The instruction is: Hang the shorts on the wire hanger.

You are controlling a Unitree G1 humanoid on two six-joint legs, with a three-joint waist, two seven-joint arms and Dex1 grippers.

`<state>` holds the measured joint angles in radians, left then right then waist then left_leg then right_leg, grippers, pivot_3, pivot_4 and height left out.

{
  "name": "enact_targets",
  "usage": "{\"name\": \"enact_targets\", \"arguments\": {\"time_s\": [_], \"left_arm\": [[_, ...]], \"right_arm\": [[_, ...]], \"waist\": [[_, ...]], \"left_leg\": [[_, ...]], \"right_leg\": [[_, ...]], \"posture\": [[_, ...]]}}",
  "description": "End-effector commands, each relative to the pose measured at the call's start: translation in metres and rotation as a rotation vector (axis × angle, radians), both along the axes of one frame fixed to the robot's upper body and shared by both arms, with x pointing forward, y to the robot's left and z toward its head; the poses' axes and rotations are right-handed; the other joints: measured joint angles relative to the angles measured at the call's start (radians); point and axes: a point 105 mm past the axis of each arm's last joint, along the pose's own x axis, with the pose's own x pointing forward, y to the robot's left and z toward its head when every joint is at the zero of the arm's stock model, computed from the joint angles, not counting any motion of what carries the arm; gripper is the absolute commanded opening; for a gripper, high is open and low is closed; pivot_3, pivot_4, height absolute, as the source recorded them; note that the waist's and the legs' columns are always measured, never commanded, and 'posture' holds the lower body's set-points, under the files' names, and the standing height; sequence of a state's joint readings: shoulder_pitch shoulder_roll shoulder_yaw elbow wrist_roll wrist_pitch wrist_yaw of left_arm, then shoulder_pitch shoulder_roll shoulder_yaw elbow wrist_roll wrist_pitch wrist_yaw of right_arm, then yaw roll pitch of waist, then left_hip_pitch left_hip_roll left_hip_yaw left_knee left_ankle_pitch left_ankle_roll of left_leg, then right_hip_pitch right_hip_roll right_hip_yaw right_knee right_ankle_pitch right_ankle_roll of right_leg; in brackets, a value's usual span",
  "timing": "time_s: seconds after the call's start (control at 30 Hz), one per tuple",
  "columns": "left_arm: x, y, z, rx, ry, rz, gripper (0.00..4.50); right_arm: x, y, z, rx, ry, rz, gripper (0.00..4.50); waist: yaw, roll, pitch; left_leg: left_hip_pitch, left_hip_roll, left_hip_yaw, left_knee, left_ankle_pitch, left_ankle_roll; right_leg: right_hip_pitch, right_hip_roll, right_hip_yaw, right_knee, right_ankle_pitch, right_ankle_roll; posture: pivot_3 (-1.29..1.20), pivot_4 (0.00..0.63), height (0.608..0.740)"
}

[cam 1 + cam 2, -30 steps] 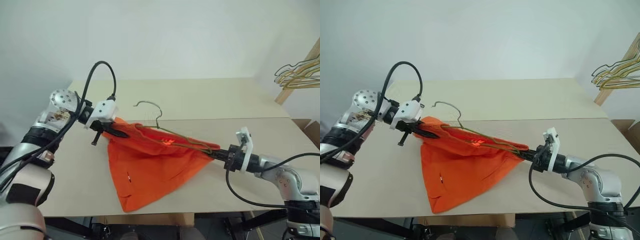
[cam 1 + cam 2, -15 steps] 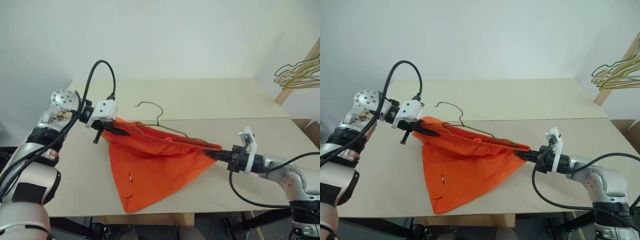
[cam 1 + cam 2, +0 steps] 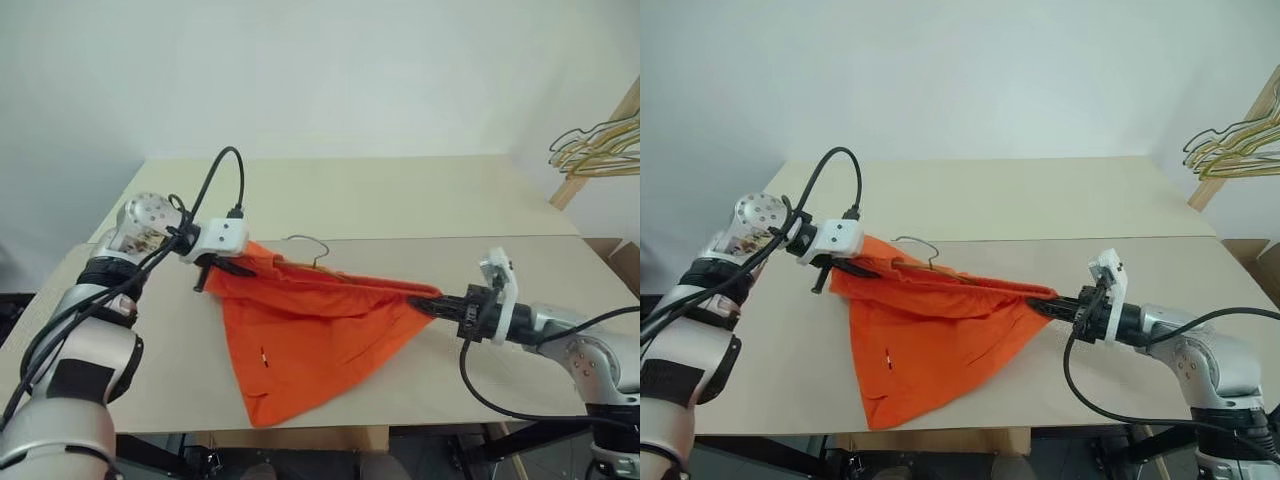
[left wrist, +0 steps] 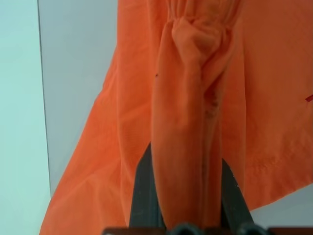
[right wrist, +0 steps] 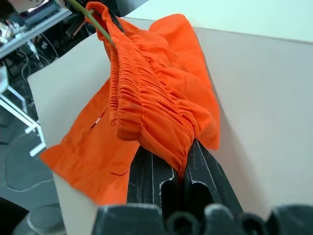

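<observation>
The bright orange shorts are stretched by their gathered waistband between my two grippers, with the legs draping onto the table. My left gripper is shut on the waistband's left end, the fabric bunched between its black fingers. My right gripper is shut on the right end. The wire hanger shows its hook just behind the waistband near the left gripper. Its body lies hidden in the shorts, and a bit of its wire sticks out at the far end.
The light wooden table has a seam running across its middle and a front edge just below the shorts' hem. A bunch of gold wire hangers hangs from a wooden rack at the far right, beyond the table.
My left gripper has sunk and moved toward the middle with its end of the waistband. The hanger's hook has come down with it, and the hanger's arm has slipped out of sight in the fabric.
</observation>
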<state>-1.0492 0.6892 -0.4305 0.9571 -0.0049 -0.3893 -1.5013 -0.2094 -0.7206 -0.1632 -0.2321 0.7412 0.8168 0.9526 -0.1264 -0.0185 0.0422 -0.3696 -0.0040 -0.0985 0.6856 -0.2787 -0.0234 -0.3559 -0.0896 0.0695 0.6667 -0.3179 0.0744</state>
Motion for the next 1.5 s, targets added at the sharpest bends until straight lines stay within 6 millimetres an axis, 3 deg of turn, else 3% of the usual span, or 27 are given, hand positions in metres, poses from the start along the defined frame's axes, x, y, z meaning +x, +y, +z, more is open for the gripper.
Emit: {"name": "enact_targets", "arguments": {"time_s": [0.03, 0.27, 0.37, 0.4, 0.53, 0.67, 0.97, 1.27, 1.37, 1.5], "left_arm": [[0.005, -0.006, 0.012, -0.033, -0.021, 0.01, 0.0], [0.008, -0.013, 0.016, -0.057, -0.016, 0.006, 0.0], [0.008, -0.014, 0.016, -0.059, -0.015, 0.004, 0.0], [0.008, -0.015, 0.016, -0.061, -0.014, 0.003, 0.0], [0.007, -0.016, 0.016, -0.062, -0.009, -0.002, 0.0], [0.006, -0.016, 0.014, -0.052, -0.002, -0.008, 0.0], [0.007, -0.01, 0.009, 0.023, -0.004, -0.001, 0.0], [0.01, -0.007, 0.013, 0.06, -0.03, 0.009, 0.0], [0.01, -0.006, 0.015, 0.062, -0.032, 0.009, 0.0], [0.01, -0.005, 0.016, 0.063, -0.033, 0.009, 0.0]], "right_arm": [[0.0, 0.006, 0.013, -0.091, -0.105, 0.032, 0.81], [-0.003, 0.001, 0.011, -0.175, -0.127, 0.034, 3.31], [-0.003, -0.007, 0.019, -0.181, -0.157, 0.013, 4.32], [-0.002, -0.012, 0.026, -0.186, -0.189, -0.004, 4.47], [0.004, -0.018, 0.065, -0.139, -0.312, -0.04, 4.47], [0.002, 0.023, 0.078, -0.156, -0.388, 0.089, 4.47], [0.023, 0.104, 0.074, -0.211, -0.326, 0.23, 4.47], [0.039, 0.132, 0.048, -0.293, -0.293, 0.249, 4.47], [0.045, 0.137, 0.045, -0.306, -0.284, 0.236, 3.9], [0.052, 0.139, 0.04, -0.356, -0.29, 0.222, 2.38]], "waist": [[0.0, 0.0, 0.0], [-0.003, 0.0, 0.0], [-0.005, 0.0, 0.0], [-0.005, 0.0, 0.0], [-0.008, 0.0, 0.0], [-0.029, 0.0, 0.0], [-0.06, 0.0, 0.0], [-0.059, 0.0, 0.0], [-0.062, 0.0, 0.0], [-0.066, 0.0, 0.0]], "left_leg": [[0.0, 0.0, 0.0, 0.0, 0.0, 0.0], [0.0, 0.0, 0.0, 0.0, 0.0, 0.0], [0.0, 0.0, 0.001, 0.0, 0.0, 0.0], [0.0, 0.0, 0.001, 0.0, 0.0, 0.0], [0.0, 0.0, 0.001, 0.0, 0.0, 0.0], [0.0, 0.001, 0.0, 0.0, 0.0, 0.0], [0.0, 0.0, -0.005, 0.0, 0.0, 0.0], [-0.001, -0.001, -0.006, 0.0, 0.0, -0.001], [-0.001, 0.0, -0.006, 0.0, 0.0, -0.001], [-0.002, -0.001, -0.006, 0.0, 0.001, -0.001]], "right_leg": [[0.0, 0.0, 0.0, 0.0, 0.0, 0.0], [0.0, 0.0, 0.0, -0.001, 0.0, 0.0], [0.0, 0.0, 0.0, 0.0, 0.0, 0.0], [0.0, 0.0, 0.0, 0.0, 0.0, 0.0], [0.0, 0.0, 0.0, -0.001, 0.0, 0.0], [0.0, 0.0, 0.0, 0.0, 0.0, 0.0], [-0.001, 0.0, 0.0, 0.0, 0.0, 0.0], [-0.004, -0.001, -0.001, 0.003, 0.0, 0.0], [-0.006, -0.001, -0.001, 0.006, 0.0, 0.0], [-0.008, -0.001, -0.001, 0.008, 0.0, 0.0]], "posture": [[-0.13, 0.0, 0.74], [-0.15, 0.0, 0.74], [-0.15, 0.0, 0.74], [-0.15, 0.0, 0.74], [-0.15, 0.0, 0.74], [-0.16, 0.0, 0.74], [-0.16, 0.0, 0.74], [-0.15, 0.0, 0.74], [-0.14, 0.0, 0.74], [-0.14, 0.0, 0.74]]}}
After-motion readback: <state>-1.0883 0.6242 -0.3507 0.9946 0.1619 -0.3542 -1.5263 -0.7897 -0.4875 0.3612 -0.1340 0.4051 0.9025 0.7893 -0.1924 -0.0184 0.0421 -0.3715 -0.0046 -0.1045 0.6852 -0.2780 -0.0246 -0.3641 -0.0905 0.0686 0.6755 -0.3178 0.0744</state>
